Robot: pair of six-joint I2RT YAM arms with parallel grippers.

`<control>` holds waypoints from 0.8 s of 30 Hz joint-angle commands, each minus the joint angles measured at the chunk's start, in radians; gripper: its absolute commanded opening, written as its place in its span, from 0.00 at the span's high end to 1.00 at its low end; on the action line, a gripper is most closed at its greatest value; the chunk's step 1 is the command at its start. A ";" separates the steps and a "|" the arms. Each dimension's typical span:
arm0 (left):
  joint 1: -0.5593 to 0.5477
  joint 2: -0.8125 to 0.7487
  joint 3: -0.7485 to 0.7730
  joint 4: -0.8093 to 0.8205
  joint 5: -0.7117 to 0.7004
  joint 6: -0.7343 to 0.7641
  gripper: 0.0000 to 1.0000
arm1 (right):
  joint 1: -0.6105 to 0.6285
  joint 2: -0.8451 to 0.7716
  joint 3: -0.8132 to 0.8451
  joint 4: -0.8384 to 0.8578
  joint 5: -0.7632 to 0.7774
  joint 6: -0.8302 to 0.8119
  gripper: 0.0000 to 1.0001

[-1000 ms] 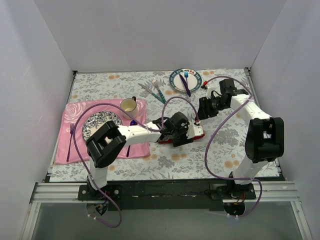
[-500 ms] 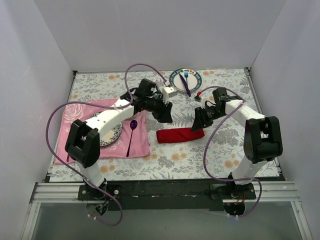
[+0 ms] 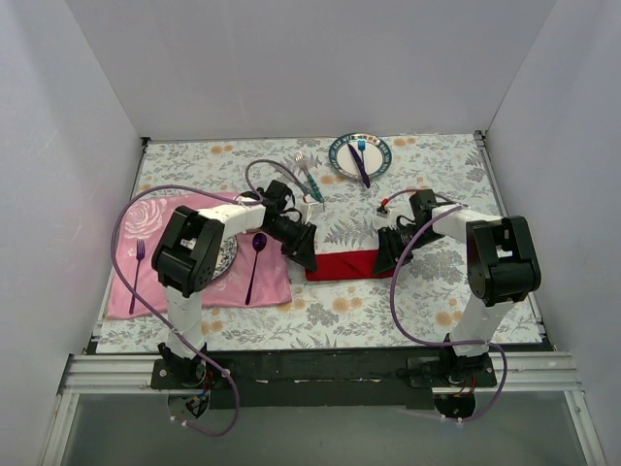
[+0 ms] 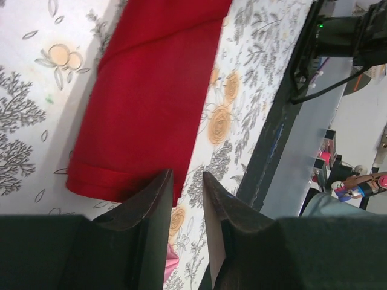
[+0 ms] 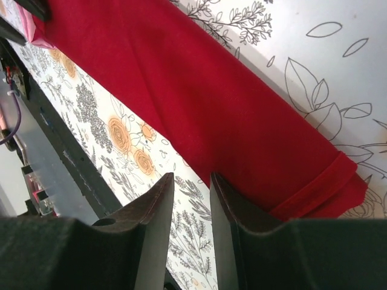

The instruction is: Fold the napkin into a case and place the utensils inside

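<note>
The red napkin (image 3: 344,264) lies on the table as a long folded strip. My left gripper (image 3: 303,254) is low at its left end and my right gripper (image 3: 386,254) at its right end. In the left wrist view the napkin (image 4: 151,103) ends just ahead of the left gripper (image 4: 187,175), whose narrow gap shows only tablecloth. In the right wrist view one finger of the right gripper (image 5: 192,176) overlaps the napkin's (image 5: 199,103) near edge, and nothing is between the jaws. The teal-handled fork and knife (image 3: 309,180) lie behind the left arm.
A pink placemat (image 3: 146,243) at the left carries a patterned plate, mostly under the left arm, a purple spoon (image 3: 254,262) and a purple fork (image 3: 138,272). A plate (image 3: 342,160) with a blue fork and a purple knife sits at the back.
The left arm rose and moved left, then came down at the napkin's left end. The right gripper dropped to the right end. Both pairs of jaws have narrowed.
</note>
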 commanded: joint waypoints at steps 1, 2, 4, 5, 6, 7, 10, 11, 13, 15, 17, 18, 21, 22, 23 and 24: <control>0.004 0.030 0.001 -0.002 -0.087 -0.014 0.75 | -0.013 0.013 -0.041 0.044 -0.009 0.005 0.62; 0.004 0.042 0.010 -0.012 -0.107 -0.008 0.76 | -0.013 0.015 -0.049 0.055 -0.009 0.010 0.62; 0.003 0.070 0.039 -0.024 -0.141 -0.005 0.76 | -0.013 0.015 -0.067 0.060 -0.016 0.013 0.62; 0.003 0.077 0.053 -0.028 -0.158 0.002 0.76 | -0.011 0.013 -0.069 0.060 -0.024 0.016 0.62; -0.003 0.086 0.064 -0.030 -0.173 0.006 0.76 | -0.013 0.005 -0.070 0.054 -0.032 0.015 0.62; -0.007 0.105 0.095 -0.038 -0.198 0.013 0.76 | -0.013 -0.005 -0.072 0.052 -0.050 0.013 0.61; -0.030 0.137 0.156 -0.059 -0.247 0.045 0.76 | -0.011 -0.068 -0.049 -0.003 -0.084 -0.027 0.58; -0.037 0.151 0.168 -0.064 -0.284 0.055 0.76 | -0.011 -0.083 -0.029 -0.029 -0.085 -0.045 0.57; -0.060 0.157 0.191 -0.059 -0.316 0.097 0.73 | -0.016 -0.119 0.056 -0.112 -0.061 -0.091 0.54; -0.074 0.163 0.224 -0.053 -0.347 0.128 0.69 | -0.031 -0.125 0.118 -0.147 -0.043 -0.099 0.52; -0.077 0.162 0.265 -0.038 -0.350 0.147 0.59 | -0.056 -0.114 0.196 -0.178 -0.024 -0.108 0.49; -0.076 0.151 0.277 -0.038 -0.350 0.154 0.58 | -0.057 -0.096 0.218 -0.183 0.018 -0.114 0.48; -0.062 0.076 0.285 0.002 -0.353 0.167 0.49 | -0.062 -0.064 0.276 -0.149 0.097 -0.120 0.43; -0.059 0.050 0.279 0.022 -0.354 0.161 0.47 | -0.063 -0.053 0.285 -0.137 0.112 -0.120 0.41; -0.054 0.028 0.274 0.025 -0.345 0.162 0.45 | -0.063 -0.041 0.316 -0.135 0.126 -0.123 0.40; -0.051 0.009 0.262 0.001 -0.329 0.173 0.43 | -0.063 -0.012 0.330 -0.141 0.147 -0.129 0.39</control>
